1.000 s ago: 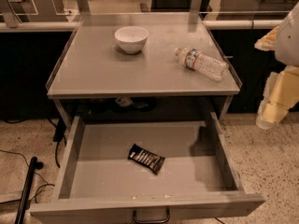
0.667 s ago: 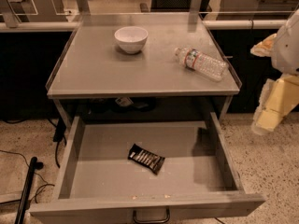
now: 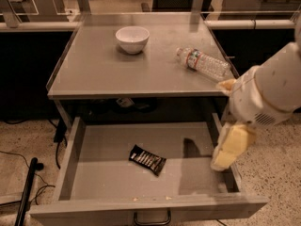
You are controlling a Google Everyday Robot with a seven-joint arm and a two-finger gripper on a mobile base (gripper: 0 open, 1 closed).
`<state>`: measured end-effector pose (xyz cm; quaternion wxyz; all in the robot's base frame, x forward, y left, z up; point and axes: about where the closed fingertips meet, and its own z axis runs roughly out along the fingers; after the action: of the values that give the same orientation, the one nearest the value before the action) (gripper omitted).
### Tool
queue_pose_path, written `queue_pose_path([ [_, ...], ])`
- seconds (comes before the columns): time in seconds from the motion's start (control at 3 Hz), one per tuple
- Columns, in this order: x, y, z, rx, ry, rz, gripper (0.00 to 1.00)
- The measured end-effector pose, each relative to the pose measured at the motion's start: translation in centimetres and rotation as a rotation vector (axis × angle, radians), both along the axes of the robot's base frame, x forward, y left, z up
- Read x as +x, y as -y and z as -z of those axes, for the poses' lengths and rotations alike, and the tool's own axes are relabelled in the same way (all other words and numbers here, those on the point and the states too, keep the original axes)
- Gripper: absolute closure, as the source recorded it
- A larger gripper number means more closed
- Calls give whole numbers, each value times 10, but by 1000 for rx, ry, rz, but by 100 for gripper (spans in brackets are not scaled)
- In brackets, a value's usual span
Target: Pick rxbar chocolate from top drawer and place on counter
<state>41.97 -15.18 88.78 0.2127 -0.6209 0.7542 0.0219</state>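
Gripper (image 3: pixel 225 158) at drawer's (image 3: pixel 103 173) right, rxbar chocolate (image 3: pixel 147 159) apart

No text can be read anywhere. The rxbar chocolate (image 3: pixel 147 159) lies near the middle of the top drawer (image 3: pixel 99 178). Its black wrapper has white lettering stripes, but the letters are not legible and no brand can be made out. The water bottle (image 3: pixel 203 63) lies on the counter (image 3: pixel 94 69) above the drawer, toward the drawer's right side. A label band with red on it wraps the bottle near the cap end, print too small to read. The gripper (image 3: pixel 228 149) is at the drawer's right wall, with nothing legible on it.
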Motion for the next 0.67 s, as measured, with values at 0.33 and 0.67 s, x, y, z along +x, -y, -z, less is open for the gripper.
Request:
queue_pose_path([
  [0.33,2,-16,36,25,39,33,0],
  [0.67,12,-31,62,21,82,61,0],
])
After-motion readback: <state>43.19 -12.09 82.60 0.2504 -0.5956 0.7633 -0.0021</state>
